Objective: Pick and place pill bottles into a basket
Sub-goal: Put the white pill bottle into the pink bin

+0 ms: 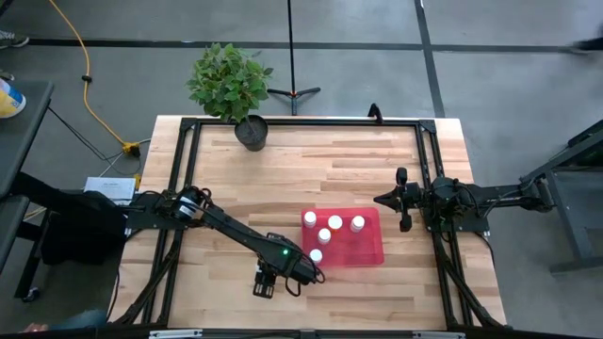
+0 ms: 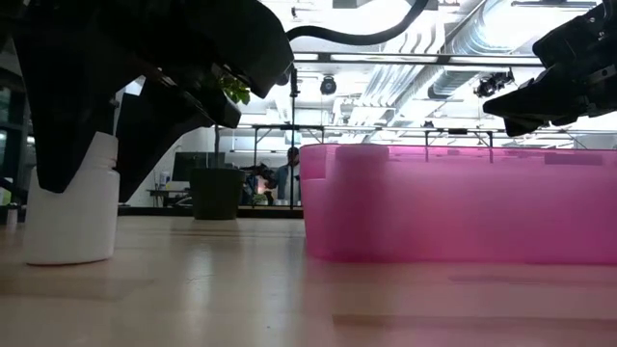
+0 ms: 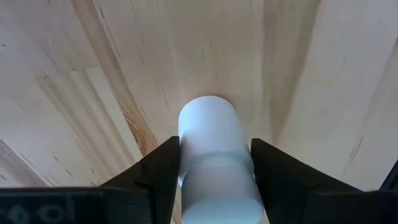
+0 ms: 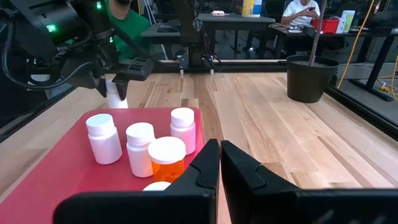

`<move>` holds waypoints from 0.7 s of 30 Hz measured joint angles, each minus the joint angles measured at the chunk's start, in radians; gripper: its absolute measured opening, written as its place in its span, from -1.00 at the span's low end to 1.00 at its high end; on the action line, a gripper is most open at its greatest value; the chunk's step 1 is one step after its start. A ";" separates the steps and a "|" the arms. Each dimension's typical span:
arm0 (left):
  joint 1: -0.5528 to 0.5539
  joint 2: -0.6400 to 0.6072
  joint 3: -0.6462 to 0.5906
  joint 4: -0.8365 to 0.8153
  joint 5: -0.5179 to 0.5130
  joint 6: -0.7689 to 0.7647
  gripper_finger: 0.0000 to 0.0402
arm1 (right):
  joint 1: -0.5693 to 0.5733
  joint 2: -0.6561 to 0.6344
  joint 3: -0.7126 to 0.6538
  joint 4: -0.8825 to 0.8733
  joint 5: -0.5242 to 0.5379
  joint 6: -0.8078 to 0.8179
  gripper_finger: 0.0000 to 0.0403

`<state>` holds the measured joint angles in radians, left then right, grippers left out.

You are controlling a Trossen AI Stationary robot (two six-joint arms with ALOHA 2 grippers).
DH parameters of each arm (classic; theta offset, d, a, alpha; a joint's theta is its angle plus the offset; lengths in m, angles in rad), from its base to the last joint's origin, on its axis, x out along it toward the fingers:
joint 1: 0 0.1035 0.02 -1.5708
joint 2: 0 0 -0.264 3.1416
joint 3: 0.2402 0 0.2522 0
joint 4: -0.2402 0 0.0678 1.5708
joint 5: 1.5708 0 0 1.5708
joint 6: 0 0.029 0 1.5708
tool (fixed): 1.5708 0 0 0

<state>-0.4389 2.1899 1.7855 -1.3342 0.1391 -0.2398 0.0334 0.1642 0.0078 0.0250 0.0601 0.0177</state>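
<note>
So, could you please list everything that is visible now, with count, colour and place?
pill bottles: five, white caps, one orange-bodied; inside the tray
lone bottle: one, white; upright on the table, outside the tray
tray: one, translucent red; between both grippers
plant pot: one, dark, green plant; table's far edge
table: one, light wood
left gripper: dark; part open around the lone bottle
right gripper: dark, shut, empty; raised beside the tray

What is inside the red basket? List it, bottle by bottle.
Five pill bottles stand in the basket, white caps up; one has an orange body. The floor directly under them is covered.
</note>
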 joint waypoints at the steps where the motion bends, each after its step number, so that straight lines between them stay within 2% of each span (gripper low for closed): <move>1: 0.000 0.000 0.000 0.000 0.000 0.000 0.09 | 0.000 0.000 0.000 0.000 0.000 0.000 -0.97; 11: 0.000 0.000 0.001 -0.033 0.004 0.000 0.08 | 0.000 0.000 0.000 0.000 0.000 0.000 -0.97; 21: 0.000 0.000 0.057 -0.037 0.004 0.000 0.08 | 0.000 0.000 0.000 0.000 0.000 0.000 -0.97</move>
<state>-0.4385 2.1902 1.8428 -1.3713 0.1432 -0.2398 0.0330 0.1646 0.0078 0.0246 0.0601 0.0178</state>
